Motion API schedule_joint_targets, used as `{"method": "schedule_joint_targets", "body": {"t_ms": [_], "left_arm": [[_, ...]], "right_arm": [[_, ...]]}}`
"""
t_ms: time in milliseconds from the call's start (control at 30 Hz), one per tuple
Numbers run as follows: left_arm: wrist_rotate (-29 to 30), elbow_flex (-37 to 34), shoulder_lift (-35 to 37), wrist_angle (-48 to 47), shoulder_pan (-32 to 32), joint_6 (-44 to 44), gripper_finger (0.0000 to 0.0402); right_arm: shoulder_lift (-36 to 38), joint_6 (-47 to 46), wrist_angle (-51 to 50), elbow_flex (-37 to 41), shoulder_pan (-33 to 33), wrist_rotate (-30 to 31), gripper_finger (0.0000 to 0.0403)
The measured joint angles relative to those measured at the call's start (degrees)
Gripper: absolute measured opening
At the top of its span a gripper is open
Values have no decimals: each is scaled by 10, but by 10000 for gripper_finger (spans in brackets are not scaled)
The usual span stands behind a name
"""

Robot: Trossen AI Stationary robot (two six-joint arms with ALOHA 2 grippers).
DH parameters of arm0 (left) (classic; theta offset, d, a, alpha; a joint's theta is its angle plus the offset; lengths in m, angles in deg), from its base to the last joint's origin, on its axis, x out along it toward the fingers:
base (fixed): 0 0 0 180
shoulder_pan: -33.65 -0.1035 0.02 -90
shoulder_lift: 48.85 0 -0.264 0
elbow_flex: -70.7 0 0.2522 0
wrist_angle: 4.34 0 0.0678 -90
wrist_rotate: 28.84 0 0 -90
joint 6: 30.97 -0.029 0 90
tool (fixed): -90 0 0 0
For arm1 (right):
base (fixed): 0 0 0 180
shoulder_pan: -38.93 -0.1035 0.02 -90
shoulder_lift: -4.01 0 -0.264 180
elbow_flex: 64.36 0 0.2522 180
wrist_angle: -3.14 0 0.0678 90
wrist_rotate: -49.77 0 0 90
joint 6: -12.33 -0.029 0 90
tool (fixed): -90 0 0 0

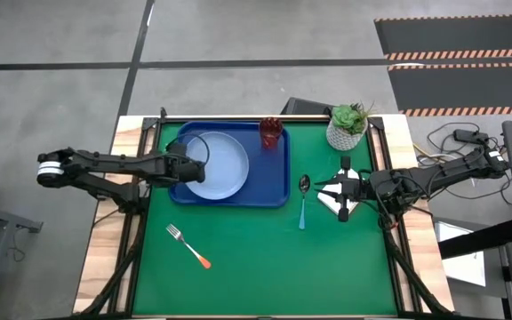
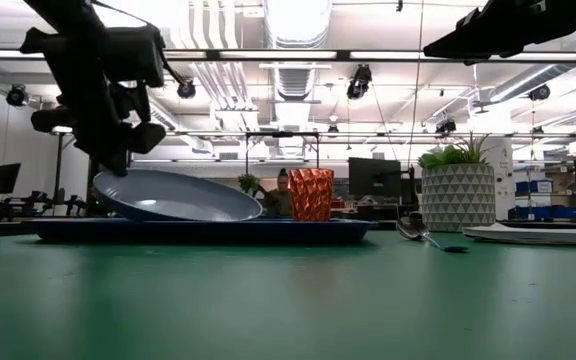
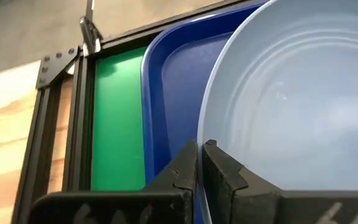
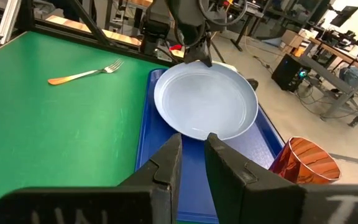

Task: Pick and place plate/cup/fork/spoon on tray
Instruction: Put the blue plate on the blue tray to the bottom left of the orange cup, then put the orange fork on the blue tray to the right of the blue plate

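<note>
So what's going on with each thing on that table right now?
plate: in the tray, tilted, its edge pinched by the left gripper
tray: flat on the table
cup: upright in the tray's corner
spoon: lying beside the tray
fork: lying on the table
right gripper: hovering beside the spoon, empty

Both arms (image 1: 114,167) are matte black, jointed, with white bands near the shoulders; chunky angular black fingers (image 3: 219,174).
</note>
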Motion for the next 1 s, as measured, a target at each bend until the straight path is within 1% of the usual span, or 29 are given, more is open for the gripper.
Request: {"method": "schedule_joint_targets", "body": {"t_ms": [67, 167, 600, 700, 867, 933, 1000], "left_arm": [[0, -10, 0, 1, 0, 18, 0], [0, -19, 0, 1, 0, 21, 0], [-2, -20, -3, 1, 0, 31, 1], [-2, -20, -8, 1, 0, 33, 18], [-2, -20, -18, 1, 0, 35, 65], [-12, -20, -21, 2, 0, 35, 80], [-34, -20, -24, 23, 0, 34, 90]], "right_arm": [[0, 0, 0, 0, 0, 0, 59], [0, 0, 0, 0, 0, 0, 59], [0, 0, 0, 0, 0, 0, 59], [0, 0, 0, 0, 0, 0, 59], [0, 0, -1, 0, 0, 0, 59], [0, 0, -1, 0, 0, 0, 59], [0, 0, -1, 0, 0, 0, 59]]}}
